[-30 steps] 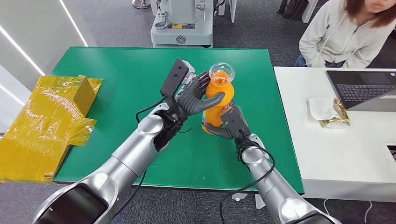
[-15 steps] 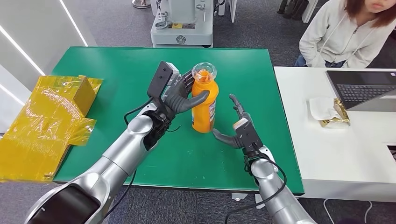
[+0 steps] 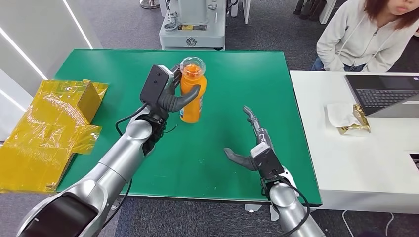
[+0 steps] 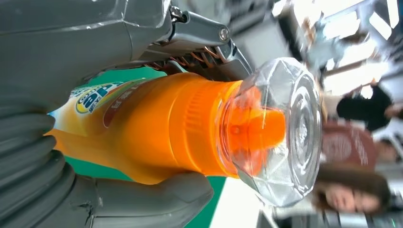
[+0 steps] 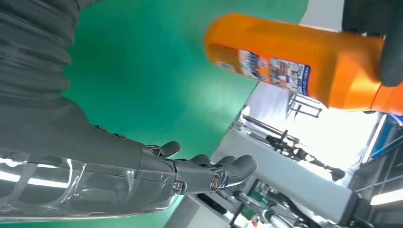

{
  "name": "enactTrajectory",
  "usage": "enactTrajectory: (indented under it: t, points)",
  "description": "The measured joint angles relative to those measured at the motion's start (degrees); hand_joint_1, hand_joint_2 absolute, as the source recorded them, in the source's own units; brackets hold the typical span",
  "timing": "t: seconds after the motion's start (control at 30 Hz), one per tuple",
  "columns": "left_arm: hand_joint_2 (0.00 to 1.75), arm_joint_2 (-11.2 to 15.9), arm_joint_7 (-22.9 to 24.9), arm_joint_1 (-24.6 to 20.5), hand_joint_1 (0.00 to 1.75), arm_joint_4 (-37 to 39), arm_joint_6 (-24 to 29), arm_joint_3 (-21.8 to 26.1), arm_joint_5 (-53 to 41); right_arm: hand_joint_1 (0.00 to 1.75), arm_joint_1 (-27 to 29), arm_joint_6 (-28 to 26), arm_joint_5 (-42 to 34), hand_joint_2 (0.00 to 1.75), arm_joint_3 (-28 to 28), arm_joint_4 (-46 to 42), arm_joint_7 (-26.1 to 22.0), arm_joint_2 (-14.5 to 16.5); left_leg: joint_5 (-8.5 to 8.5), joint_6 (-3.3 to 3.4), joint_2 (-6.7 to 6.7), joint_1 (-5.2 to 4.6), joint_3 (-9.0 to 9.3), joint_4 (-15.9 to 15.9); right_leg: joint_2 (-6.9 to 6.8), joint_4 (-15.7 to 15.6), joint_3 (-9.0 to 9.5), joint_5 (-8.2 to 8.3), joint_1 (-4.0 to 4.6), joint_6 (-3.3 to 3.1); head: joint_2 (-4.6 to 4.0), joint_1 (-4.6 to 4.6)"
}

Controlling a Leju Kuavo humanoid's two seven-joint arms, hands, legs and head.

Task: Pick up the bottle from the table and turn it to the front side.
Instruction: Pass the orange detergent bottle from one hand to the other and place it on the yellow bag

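Now the left hand [image 3: 170, 96] grips the orange bottle [image 3: 191, 96] upright above the green bench [image 3: 237, 74], thumb and fingers [image 4: 157, 202] wrapped around its body below the clear cap [image 4: 280, 128]. Well apart, the right hand [image 3: 254, 143] hovers over the bench with its fingers [image 5: 223, 173] spread, holding nothing.

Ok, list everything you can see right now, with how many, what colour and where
bottle: one, orange with a clear domed cap, held upright over the table's rear half
table: one, green, centre
yellow wrapped packages: a pile, yellow film, at the green table's left edge
white table: one, to the right
laptop: one, dark, on the white table
gold packet on a tissue: one, beside the laptop
grey machine: one, behind the green table
person: one, light hoodie, seated far right
left hand: grips the bottle
right hand: fingers apart, above the green table, holding nothing
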Motion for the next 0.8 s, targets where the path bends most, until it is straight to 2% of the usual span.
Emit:
enactTrajectory:
  t: [0.1, 0.27, 0.43, 0.6, 0.8]
  points:
    - [1.75, 1.4, -1.2, -0.9, 1.75, 0.0, 3.9, 0.7, -3.4, 0.0, 2.5, -0.6, 0.2, 1.75, 0.5, -3.8, -0.1, -0.5, 0.0, 0.0, 0.0, 0.0, 0.0, 0.0, 0.0, 0.0, 0.0, 0.0, 0.0, 0.0, 0.0, 0.0]
    - [1.75, 2.9, -1.8, -1.5, 1.75, 0.0, 6.4, 1.9, -6.1, 0.0, 5.0, -0.7, -0.1, 1.75, 0.9, -8.2, -0.5, -0.9, 0.0, 0.0, 0.01, 0.0, 0.01, 0.0, 0.0, 0.0, 0.01, 0.0, 0.0, 0.0, 0.0, 0.0]
    - [1.75, 4.7, -2.8, -1.5, 1.75, -0.8, 12.5, 2.6, -12.0, 0.0, 7.4, -0.4, -1.0, 1.75, 0.9, -12.1, -1.2, -1.2, 0.0, 0.0, 0.02, -0.01, 0.01, 0.0, 0.01, 0.0, 0.01, 0.0, 0.0, 0.0, 0.0, 0.0]
    - [1.75, 6.1, -2.7, -1.5, 1.75, -1.4, 14.8, 3.4, -14.7, 0.0, 8.5, -0.4, -1.0, 1.75, 0.9, -14.2, -1.3, -1.3, 0.0, 0.0, 0.01, 0.0, 0.01, 0.0, 0.0, 0.0, 0.01, 0.0, 0.0, 0.0, 0.0, -0.01]
    - [1.75, 8.4, 0.1, -2.6, 1.75, -1.4, 24.4, 3.4, -28.2, 0.0, 8.6, -0.3, -1.8, 1.75, 0.9, -15.1, -1.5, -1.3, 0.01, 0.0, 0.04, 0.0, 0.01, 0.0, 0.03, 0.0, 0.01, 0.01, 0.0, 0.0, 0.0, 0.0]
